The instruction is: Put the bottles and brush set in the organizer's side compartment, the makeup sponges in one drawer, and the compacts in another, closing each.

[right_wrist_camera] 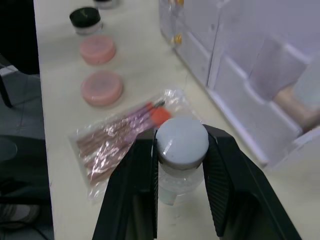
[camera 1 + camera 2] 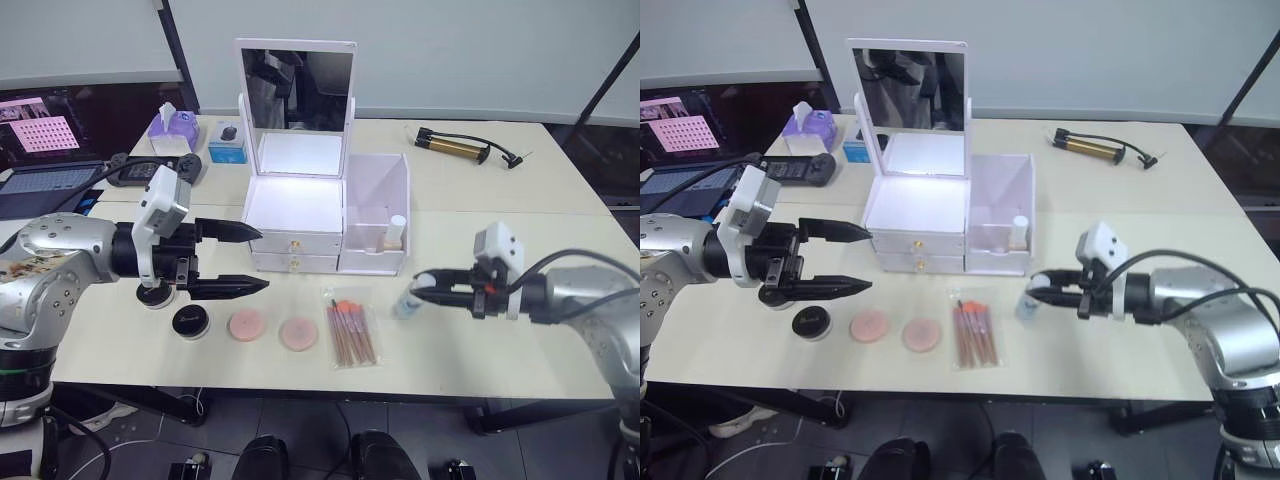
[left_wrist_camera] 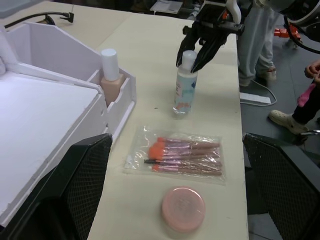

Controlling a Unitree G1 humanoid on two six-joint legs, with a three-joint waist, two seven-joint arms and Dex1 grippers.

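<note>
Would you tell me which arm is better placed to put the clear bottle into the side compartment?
Right. The right gripper already brackets the clear bottle at its cap, near the side compartment; the left gripper hangs open across the organizer.

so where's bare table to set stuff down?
Free: right of the clear bottle, and the back stretch between organizer and hand pump. Crowded: front strip with brush set, sponges and black jar.
</note>
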